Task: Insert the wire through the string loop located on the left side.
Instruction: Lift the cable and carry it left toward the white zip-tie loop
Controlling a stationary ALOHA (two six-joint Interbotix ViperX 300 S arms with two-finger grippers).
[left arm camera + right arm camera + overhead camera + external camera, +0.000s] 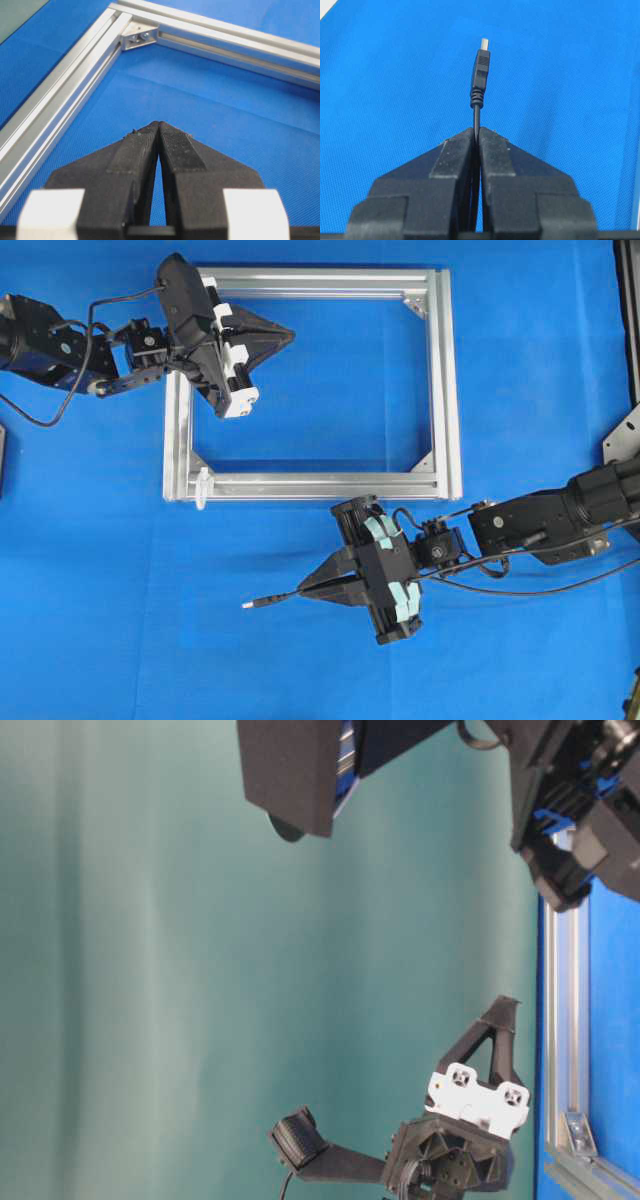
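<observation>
Two grippers clenched: right gripper [305, 590] pinches wire [480, 75] just behind plug, tip projecting forward; left gripper [285, 337] clamped on nothing, over frame [448, 390]. Wire judged light, limp; short grip near plug keeps tip steady. String loop [203, 485] at frame's lower-left corner, well apart from plug, above tabletop [120, 620].

Two black arms, black cables, wedge-shaped pincers: left pincer [285, 336] white-blocked, right pincer [305, 591] teal-taped.
</observation>
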